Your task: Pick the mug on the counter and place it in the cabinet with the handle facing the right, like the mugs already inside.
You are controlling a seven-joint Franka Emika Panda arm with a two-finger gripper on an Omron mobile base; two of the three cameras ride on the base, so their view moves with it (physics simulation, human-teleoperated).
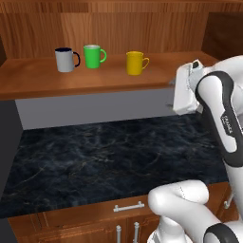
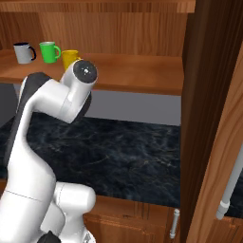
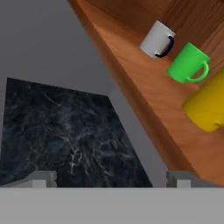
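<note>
The yellow mug (image 1: pixel 135 62) stands upright on the cabinet shelf (image 1: pixel 95 80), and its handle (image 1: pixel 145 61) points right. It shows again at the right edge of the hand view (image 3: pixel 208 107) and half behind the arm in the right base view (image 2: pixel 69 57). My gripper (image 1: pixel 169 93) hangs open and empty off the shelf's front edge, to the right of the yellow mug and apart from it. In the hand view the gripper (image 3: pixel 111 179) has its fingertips (image 3: pixel 43 178) wide apart over the black counter (image 3: pixel 57 131). Nothing stands on the counter (image 1: pixel 95 161).
A green mug (image 1: pixel 93 56) and a grey mug with a dark handle (image 1: pixel 65 60) stand left of the yellow one, handles right. An open wooden cabinet door (image 2: pixel 213 118) with a silver bar handle (image 2: pixel 230 185) stands at the right. Drawers (image 1: pixel 128 207) lie below the counter.
</note>
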